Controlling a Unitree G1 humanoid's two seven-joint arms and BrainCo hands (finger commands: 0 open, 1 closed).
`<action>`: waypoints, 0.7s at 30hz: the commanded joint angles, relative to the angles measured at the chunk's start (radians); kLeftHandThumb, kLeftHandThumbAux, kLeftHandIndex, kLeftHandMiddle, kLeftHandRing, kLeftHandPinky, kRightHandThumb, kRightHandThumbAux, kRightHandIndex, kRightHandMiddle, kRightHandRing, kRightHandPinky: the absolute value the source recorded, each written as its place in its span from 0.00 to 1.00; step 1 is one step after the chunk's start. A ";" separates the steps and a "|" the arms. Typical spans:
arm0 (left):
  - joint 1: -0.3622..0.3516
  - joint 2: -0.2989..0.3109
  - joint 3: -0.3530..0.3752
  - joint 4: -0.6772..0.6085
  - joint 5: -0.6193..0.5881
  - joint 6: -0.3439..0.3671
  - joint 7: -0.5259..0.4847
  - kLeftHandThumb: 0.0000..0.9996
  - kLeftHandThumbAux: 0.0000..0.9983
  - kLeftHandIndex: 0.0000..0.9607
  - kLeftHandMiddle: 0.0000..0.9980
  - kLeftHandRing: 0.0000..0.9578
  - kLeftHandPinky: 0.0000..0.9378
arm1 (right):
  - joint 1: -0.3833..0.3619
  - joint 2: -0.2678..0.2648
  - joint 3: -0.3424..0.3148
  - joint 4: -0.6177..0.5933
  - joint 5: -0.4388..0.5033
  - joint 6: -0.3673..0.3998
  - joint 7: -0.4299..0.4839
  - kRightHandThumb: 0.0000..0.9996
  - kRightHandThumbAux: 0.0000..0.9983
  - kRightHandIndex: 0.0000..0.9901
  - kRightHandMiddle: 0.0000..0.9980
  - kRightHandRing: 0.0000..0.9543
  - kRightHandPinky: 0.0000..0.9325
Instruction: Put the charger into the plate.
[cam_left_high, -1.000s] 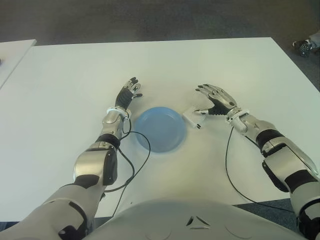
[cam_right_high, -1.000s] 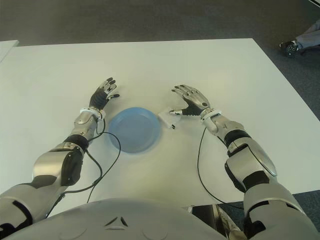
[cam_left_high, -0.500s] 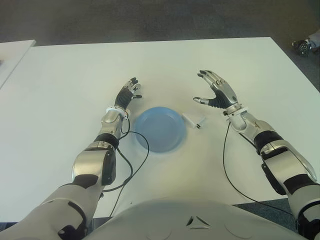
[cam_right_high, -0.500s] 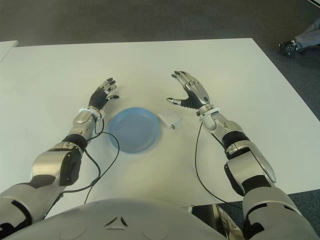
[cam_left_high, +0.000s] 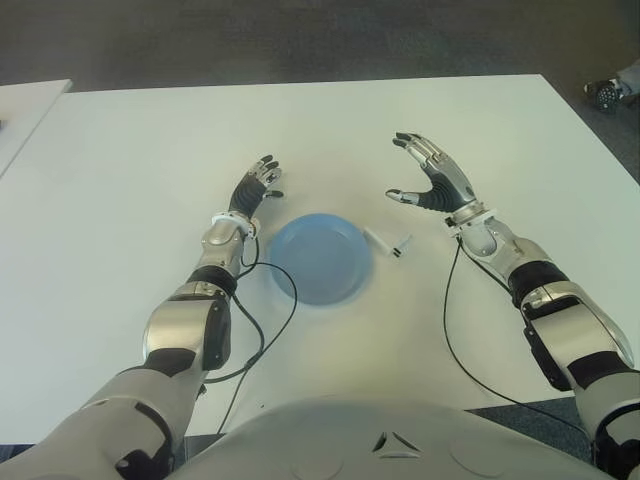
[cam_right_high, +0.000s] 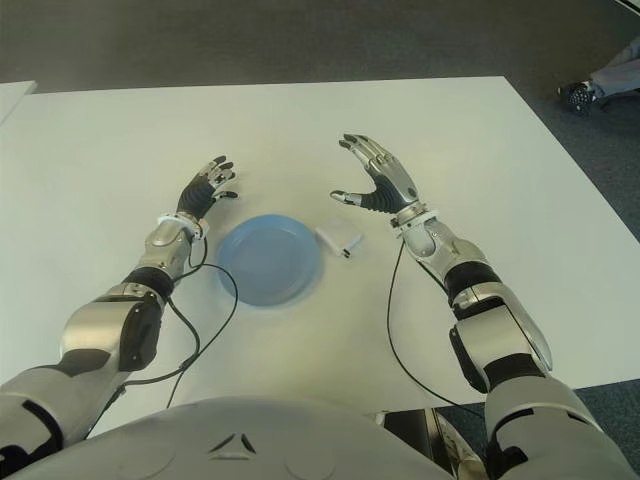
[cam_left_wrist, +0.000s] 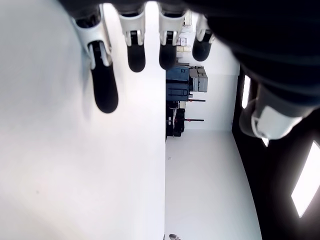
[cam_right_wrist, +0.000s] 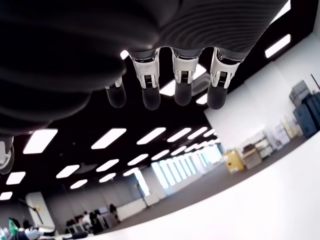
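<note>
Charger (cam_left_high: 387, 240) lies on white surface (cam_left_high: 120, 180) just at 3 o'clock of blue plate (cam_left_high: 320, 258), seemingly apart. Right hand (cam_left_high: 432, 178) raised nearby, fingers spread, empty. Left hand (cam_left_high: 252, 193) at plate's 10 o'clock, fingers open.

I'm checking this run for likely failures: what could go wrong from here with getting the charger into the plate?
1. The charger lies on the table just beside the plate, outside the rim; the task may be left undone.
2. The right hand is open and raised beyond the charger, so a new reach could knock it away.
3. The charger is small and low, so fingers may slip. The left hand shows open on the plate's other side.
</note>
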 joint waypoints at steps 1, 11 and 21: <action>0.046 0.001 -0.013 0.041 0.024 0.059 0.007 0.00 0.51 0.07 0.11 0.13 0.15 | 0.024 0.003 -0.019 -0.028 0.004 0.001 0.021 0.09 0.33 0.00 0.00 0.00 0.00; 0.047 0.002 -0.021 0.041 0.031 0.062 0.009 0.00 0.51 0.07 0.12 0.13 0.15 | 0.176 0.021 -0.072 -0.350 -0.047 0.284 0.062 0.13 0.33 0.00 0.00 0.00 0.00; 0.046 0.002 -0.022 0.041 0.037 0.067 0.011 0.00 0.52 0.06 0.12 0.14 0.16 | 0.347 0.143 -0.085 -0.562 -0.140 0.707 0.067 0.21 0.23 0.00 0.00 0.00 0.00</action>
